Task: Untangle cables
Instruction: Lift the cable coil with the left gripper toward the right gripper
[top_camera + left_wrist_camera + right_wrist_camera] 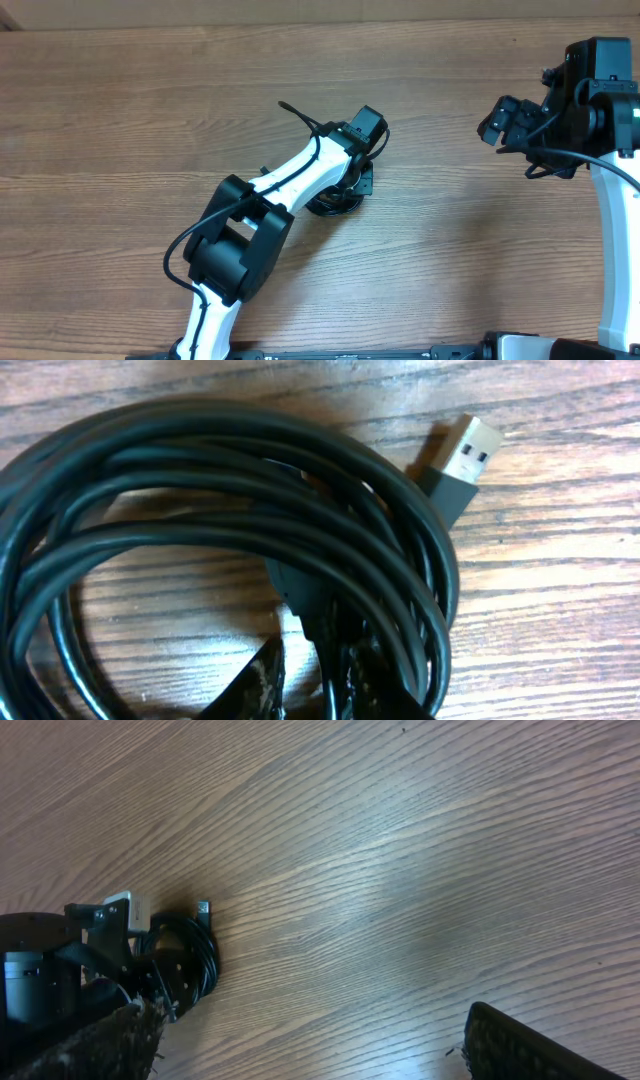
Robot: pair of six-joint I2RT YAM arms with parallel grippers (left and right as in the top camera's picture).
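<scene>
While your left gripper (318, 685) is pinching the coiled thin black cables (300, 470), your right gripper (310, 1045) is hovering, spread wide, above the brown wooden table (400, 840).

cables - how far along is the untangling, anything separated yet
Done: nothing visible. The cables lie in one tight coil on the table, with a USB plug poking out.
In hand: the left jaws are down at the coil's edge; whether they grip a strand is unclear. The right jaws hang open and empty, well away from the coil.
Left: all the separating.
</scene>
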